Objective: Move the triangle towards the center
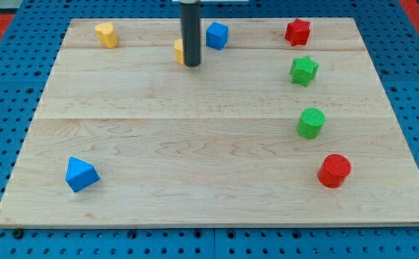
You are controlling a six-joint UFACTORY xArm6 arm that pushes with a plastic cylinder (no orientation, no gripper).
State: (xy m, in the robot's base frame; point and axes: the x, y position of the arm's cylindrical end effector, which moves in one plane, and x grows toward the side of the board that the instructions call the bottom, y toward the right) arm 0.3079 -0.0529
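Standing upright near the view's top, the dark rod (191, 32) is seen over the wooden board (217, 144), and my tip (192, 65) is set down on the board's upper part, a little left of centre. No gripper is carried by the arm, so no jaw state can be given; nothing is held. A yellow block (179, 51), whose shape cannot be made out because the rod covers most of it, is seen just at the tip's left, touching or nearly touching it. A blue block (217, 35), many-sided, is placed just to the rod's right, apart from it. A yellow block with a rounded top (106, 34) is found near the top left corner.

The blue triangle (80, 174) is located near the bottom left corner, well apart from the tip and from every other block.

Down the view's right side four blocks are ranged: a red star (297, 32) at the top, a green star (304, 70) below it, a green cylinder (311, 123) lower again, and a red cylinder (334, 170) nearest the bottom. The board is laid on a blue perforated surface (8, 86).
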